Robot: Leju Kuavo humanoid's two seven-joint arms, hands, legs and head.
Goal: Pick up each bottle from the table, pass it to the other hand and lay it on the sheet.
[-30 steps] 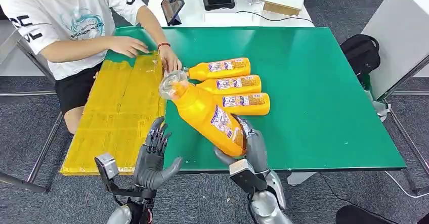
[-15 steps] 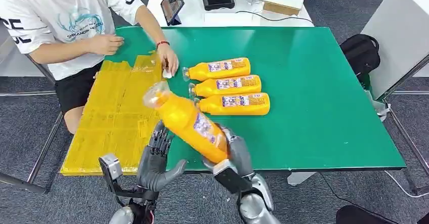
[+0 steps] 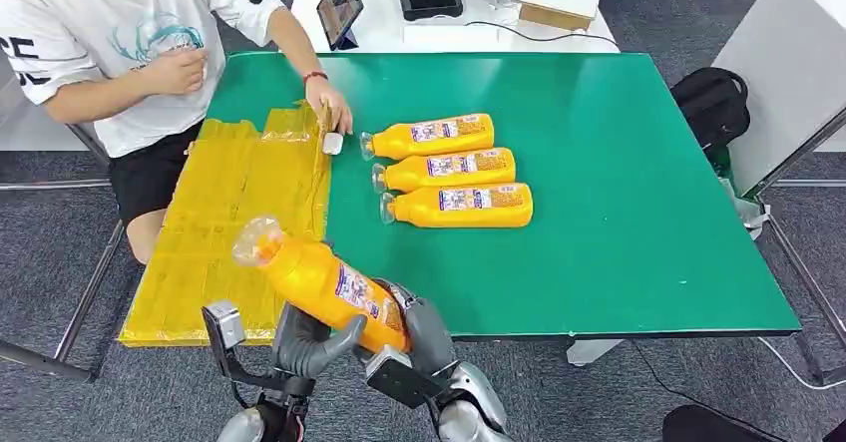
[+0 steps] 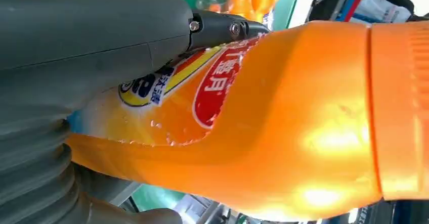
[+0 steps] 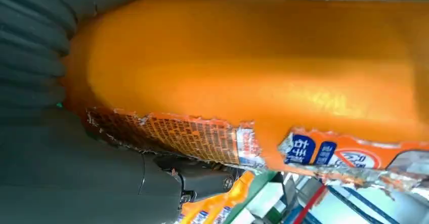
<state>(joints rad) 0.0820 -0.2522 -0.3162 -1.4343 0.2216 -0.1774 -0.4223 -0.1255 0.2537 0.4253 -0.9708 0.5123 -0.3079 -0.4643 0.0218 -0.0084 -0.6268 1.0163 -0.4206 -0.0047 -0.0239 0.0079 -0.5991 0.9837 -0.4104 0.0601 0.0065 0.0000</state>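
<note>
The right hand (image 3: pixel 424 324) grips the base of an orange bottle (image 3: pixel 324 282), tilted over the near table edge (image 3: pixel 619 324). The left hand (image 3: pixel 304 340) is still open around its body, thumb clear of it. Three bottles (image 3: pixel 454 171) lie mid-table, right of the yellow sheet (image 3: pixel 234 222).

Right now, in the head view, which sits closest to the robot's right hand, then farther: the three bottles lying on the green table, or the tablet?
From the right hand:
1. Near bottle, table middle.
2. Middle bottle, behind it.
3. Far bottle, behind that.
4. Tablet, on the white table beyond.

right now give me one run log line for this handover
phase: handover | held bottle: in right hand, left hand touching it | bottles on table: three | sheet: bare
</note>
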